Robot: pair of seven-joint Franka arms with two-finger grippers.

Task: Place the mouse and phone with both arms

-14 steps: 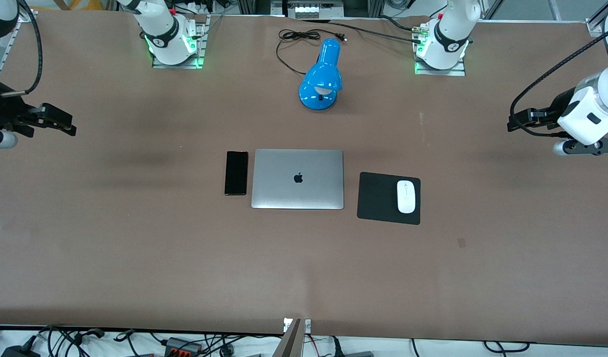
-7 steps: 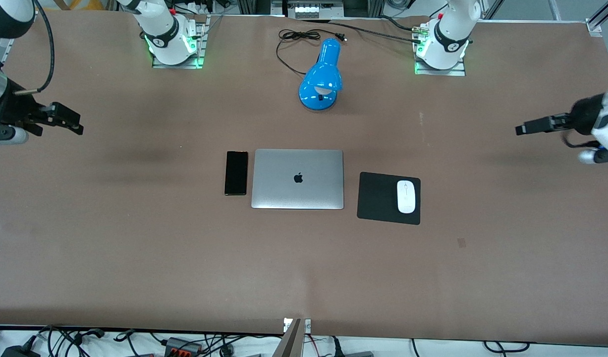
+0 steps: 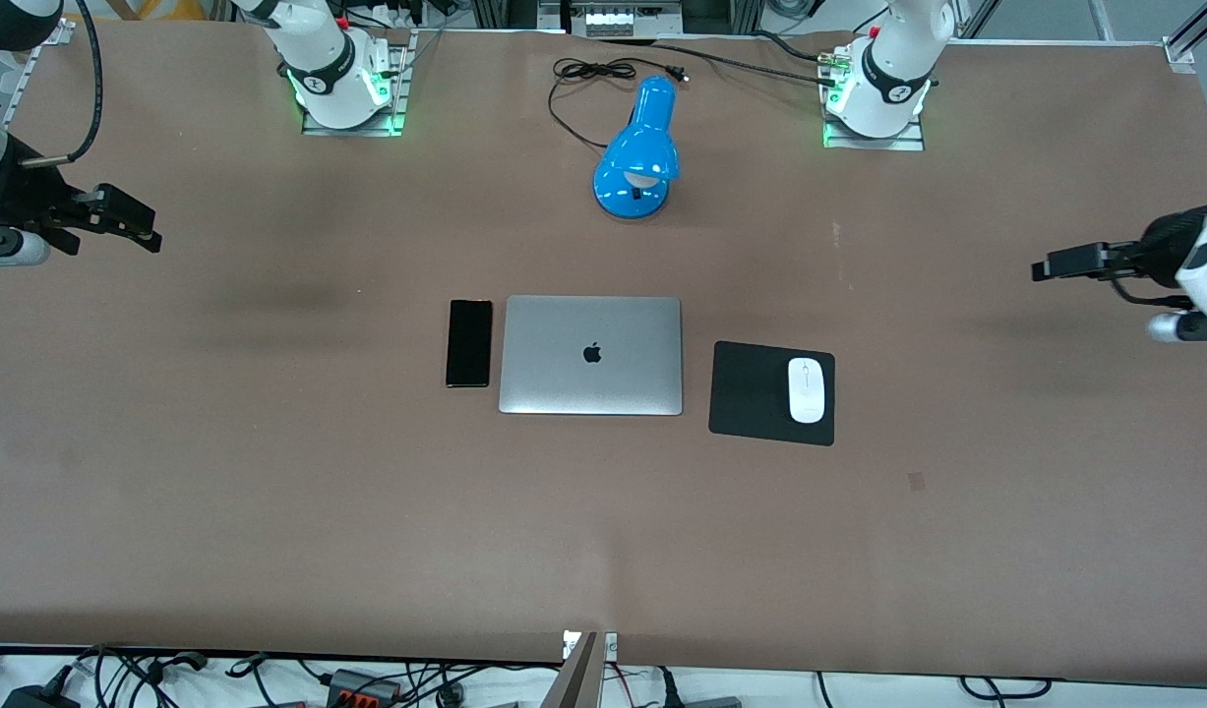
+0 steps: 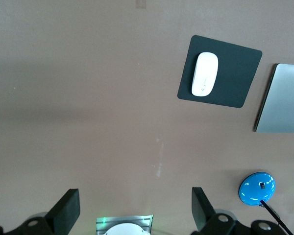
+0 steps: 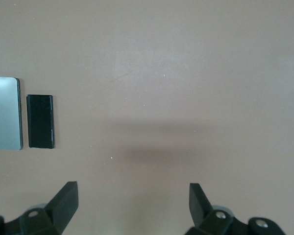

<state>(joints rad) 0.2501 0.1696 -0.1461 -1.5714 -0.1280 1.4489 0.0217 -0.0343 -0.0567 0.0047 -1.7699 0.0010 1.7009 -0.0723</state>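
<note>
The white mouse (image 3: 806,389) lies on a black mouse pad (image 3: 755,393) beside a closed silver laptop (image 3: 591,355), toward the left arm's end. It also shows in the left wrist view (image 4: 205,74). The black phone (image 3: 468,342) lies flat beside the laptop, toward the right arm's end, and shows in the right wrist view (image 5: 40,121). My left gripper (image 3: 1054,265) is open and empty, high over the left arm's end of the table. My right gripper (image 3: 131,223) is open and empty, high over the right arm's end.
A blue desk lamp (image 3: 639,149) with a black cord (image 3: 588,74) lies farther from the front camera than the laptop, between the two arm bases (image 3: 342,84) (image 3: 878,93). The brown table (image 3: 367,511) is bare nearer the front camera.
Both arms have moved only a little. The left gripper has turned and shifted outward. The mouse, phone and laptop have not moved.
</note>
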